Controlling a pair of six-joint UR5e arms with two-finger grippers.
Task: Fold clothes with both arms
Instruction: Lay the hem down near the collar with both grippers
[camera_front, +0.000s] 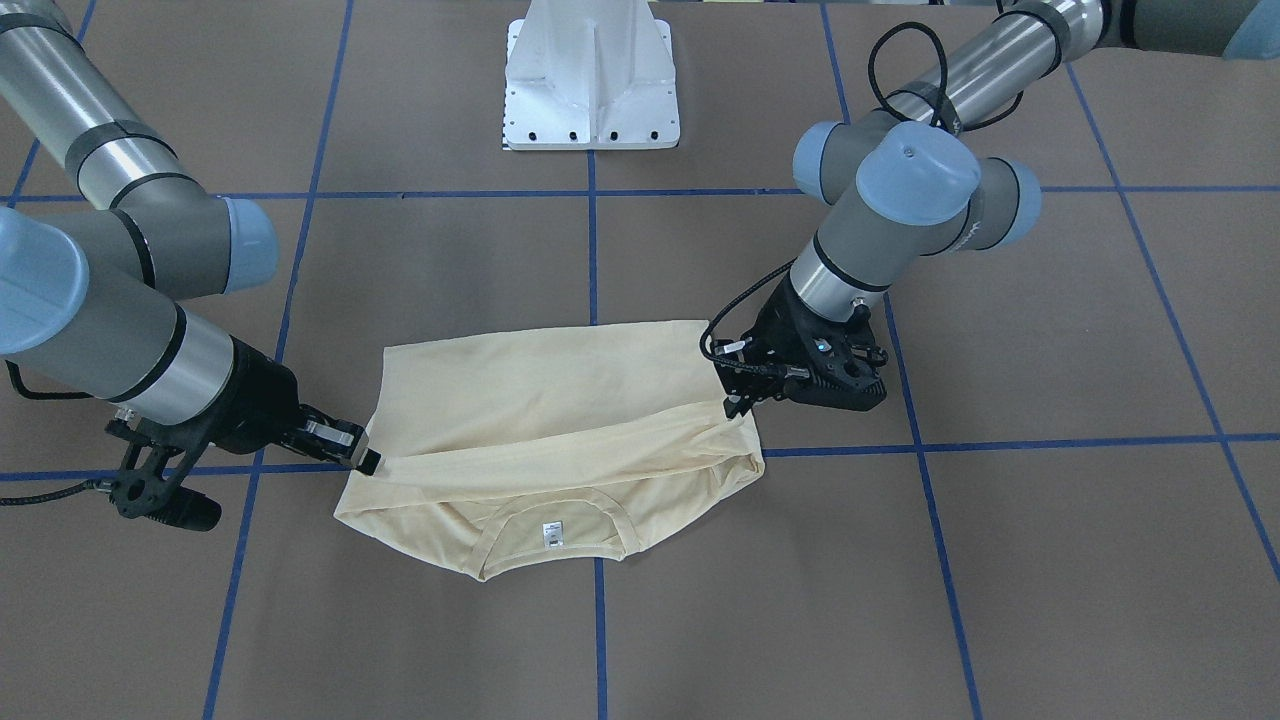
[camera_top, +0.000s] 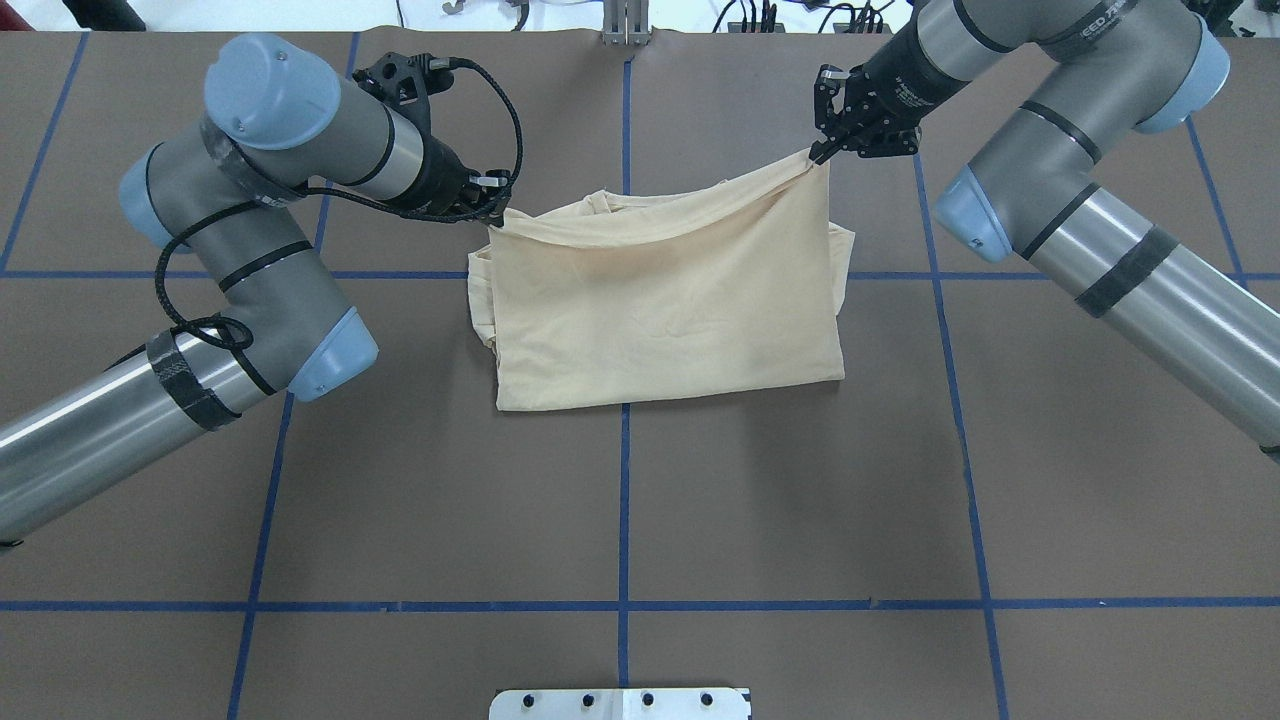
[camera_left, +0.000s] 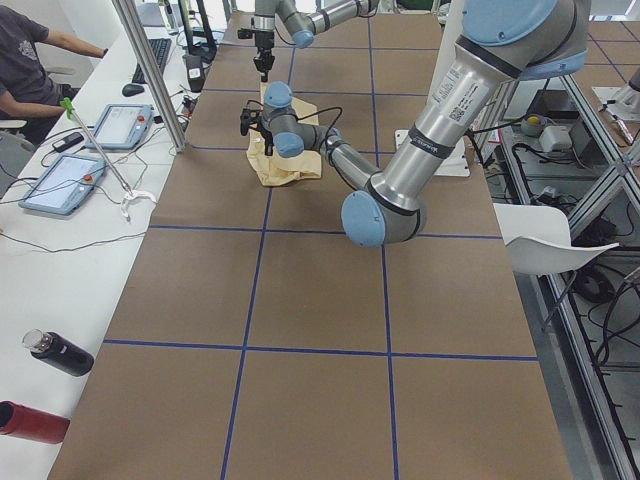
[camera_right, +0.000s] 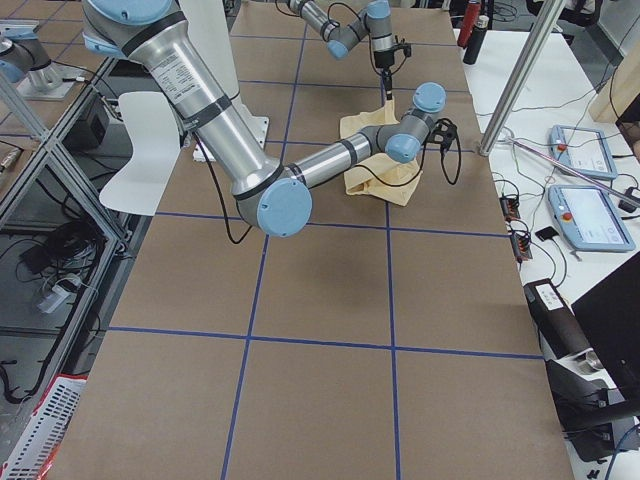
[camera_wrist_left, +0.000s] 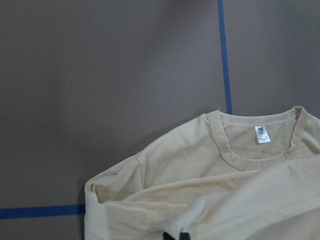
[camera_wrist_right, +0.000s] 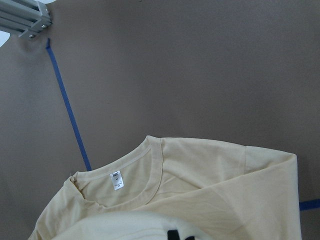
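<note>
On the brown table (camera_front: 1050, 560), straight out from the white pedestal base (camera_front: 590, 90), a pale cream-yellow T-shirt (camera_front: 540, 400). Centred on the blue tape line (camera_front: 593, 250) that runs out from the base. Ribbed neck and small white neck label (camera_front: 549, 534) at the end farthest from the base, flat on the table.

Part folded: the hem raised off the table and stretched between the two claws. Sagging a little in the middle, draped over the lower layer toward the neck.

Out from the base and to its left, as the robot counts sides, the left gripper (camera_front: 735, 405). Jaws narrow, pinching one corner of the raised edge. Out from the base and to its right, the right gripper (camera_front: 368, 460), likewise clamped on the other corner of the cloth. Both about equally far out from the base, short of the neck.

In the left wrist view, black fingertips (camera_wrist_left: 170, 236) at the bottom edge, sunk in fabric, collar and label beyond them. Much the same in the right wrist view: dark fingertips (camera_wrist_right: 172, 235) low in the frame, neck label ahead.

Across the table from the base, a white bench (camera_left: 60, 260) with two tablets (camera_left: 65, 185) and a seated person (camera_left: 30, 60).
</note>
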